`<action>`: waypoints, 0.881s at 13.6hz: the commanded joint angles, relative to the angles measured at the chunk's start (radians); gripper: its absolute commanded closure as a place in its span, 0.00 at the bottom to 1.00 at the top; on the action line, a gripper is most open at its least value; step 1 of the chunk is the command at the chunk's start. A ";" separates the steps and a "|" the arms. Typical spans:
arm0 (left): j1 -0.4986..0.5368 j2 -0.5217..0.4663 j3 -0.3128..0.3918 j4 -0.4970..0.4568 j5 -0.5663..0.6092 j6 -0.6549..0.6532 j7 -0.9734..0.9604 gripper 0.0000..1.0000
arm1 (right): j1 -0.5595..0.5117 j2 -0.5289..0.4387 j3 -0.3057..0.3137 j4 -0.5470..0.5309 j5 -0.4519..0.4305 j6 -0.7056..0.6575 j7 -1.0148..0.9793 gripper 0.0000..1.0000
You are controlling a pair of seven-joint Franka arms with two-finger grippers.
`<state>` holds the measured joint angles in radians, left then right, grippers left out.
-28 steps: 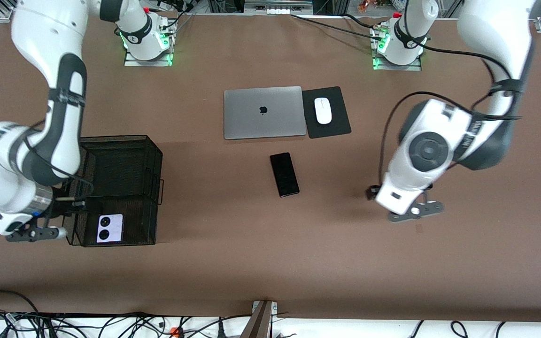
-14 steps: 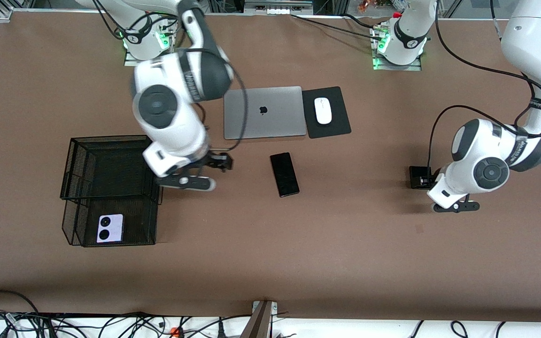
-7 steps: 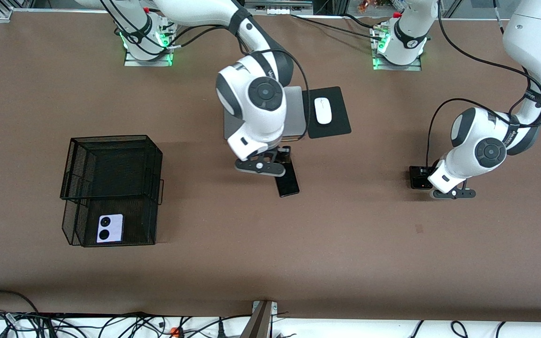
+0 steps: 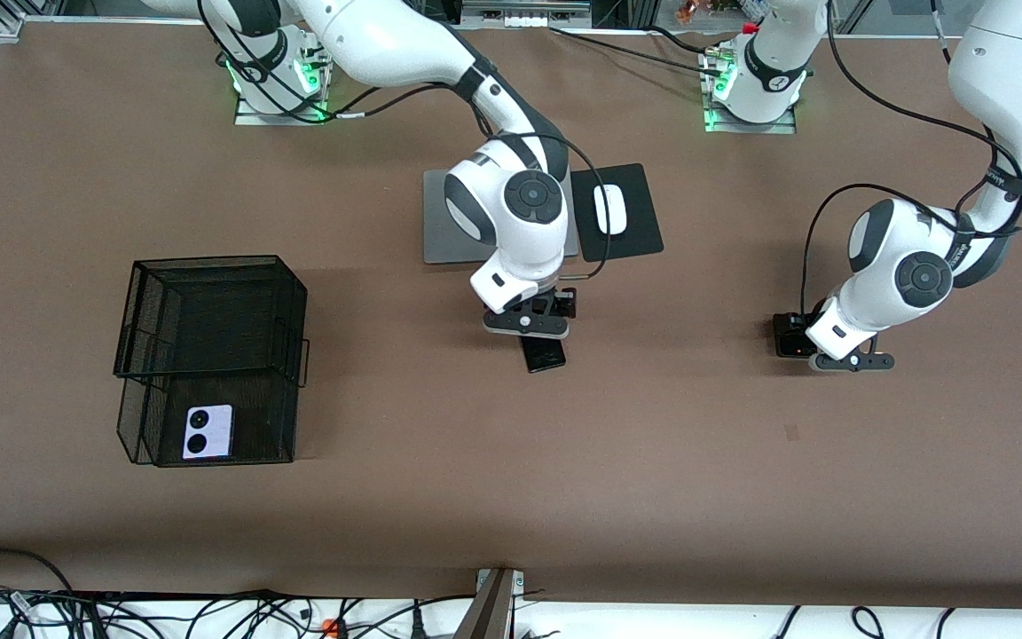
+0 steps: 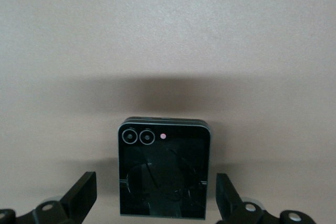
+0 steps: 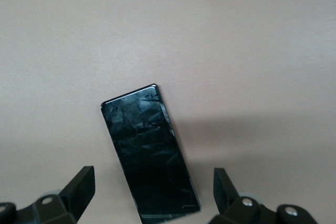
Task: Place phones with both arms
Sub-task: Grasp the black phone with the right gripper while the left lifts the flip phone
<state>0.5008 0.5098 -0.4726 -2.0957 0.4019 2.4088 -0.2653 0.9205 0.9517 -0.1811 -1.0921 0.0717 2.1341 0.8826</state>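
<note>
The long black slab phone [image 4: 545, 354] [image 6: 149, 150] lies flat on the table, nearer the front camera than the laptop. My right gripper [image 4: 527, 324] [image 6: 153, 190] hangs over it, open, its fingers on either side of the phone and clear of it. The small squarish black phone [image 4: 789, 335] [image 5: 164, 174] lies toward the left arm's end of the table. My left gripper [image 4: 852, 360] [image 5: 156, 195] is over it, open, with the phone between its spread fingers. The white-lavender phone [image 4: 208, 431] lies in the black mesh basket [image 4: 209, 264].
A silver laptop [image 4: 449, 222] sits closed mid-table, partly covered by the right arm. Beside it a white mouse [image 4: 610, 209] rests on a black pad [image 4: 640, 235]. The basket stands toward the right arm's end. Cables run along the table's front edge.
My right arm has swung from beside the basket across the table to above the long black phone. My left gripper has shifted over the small black phone. Both stayed open.
</note>
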 commanded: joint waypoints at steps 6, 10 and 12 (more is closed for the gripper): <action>0.008 -0.004 -0.003 -0.044 0.028 0.018 -0.003 0.00 | -0.002 0.090 0.019 0.034 -0.021 0.108 -0.195 0.00; 0.013 0.021 -0.001 -0.052 0.028 0.058 -0.002 0.00 | -0.003 0.104 0.044 0.017 -0.018 0.110 -0.274 0.00; 0.013 0.027 0.000 -0.052 0.028 0.069 -0.002 0.00 | -0.005 0.104 0.060 0.011 -0.018 0.110 -0.286 0.00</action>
<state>0.5016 0.5318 -0.4686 -2.1384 0.4019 2.4521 -0.2654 0.9224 1.0523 -0.1453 -1.0906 0.0678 2.2421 0.6151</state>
